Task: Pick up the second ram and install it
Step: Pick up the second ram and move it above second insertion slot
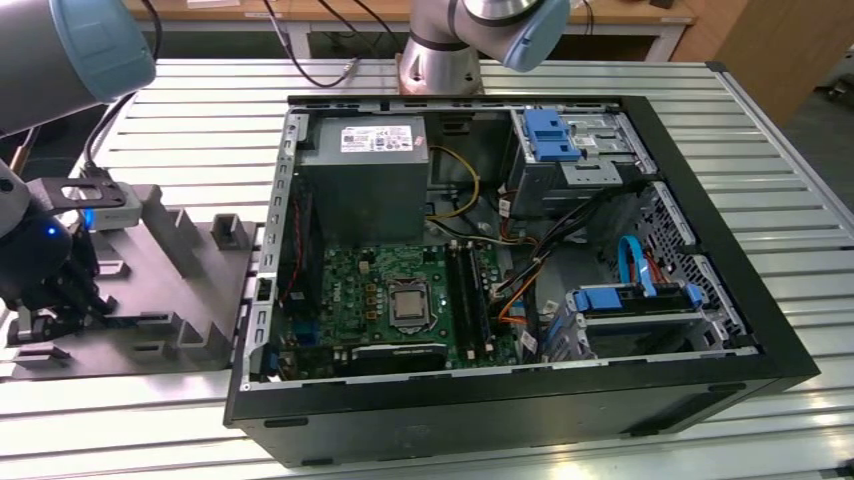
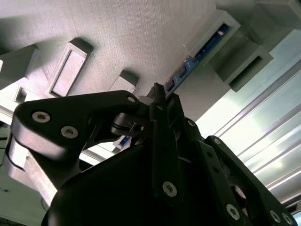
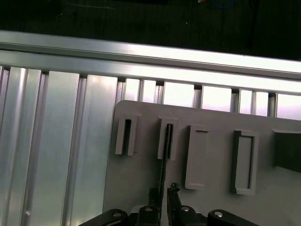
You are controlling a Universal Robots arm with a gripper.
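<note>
Exterior view's left: tool [image 1: 30, 322] at gray fixture [image 1: 174, 260]. Second wrist view: second ram [image 2: 207, 47] slotted, inside tool; grip: cannot tell.

The table [image 1: 747, 150] is ribbed bare metal with a bright sheen, the holder [image 1: 187, 250] at nine o'clock of the computer case [image 1: 534, 410] is matt grey plastic with a fine-lined grain, the case is matt black metal, the gripper [image 2: 157, 89] smooth matt black with shiny screws, the memory stick [image 2: 207, 44] glossy blue.
</note>
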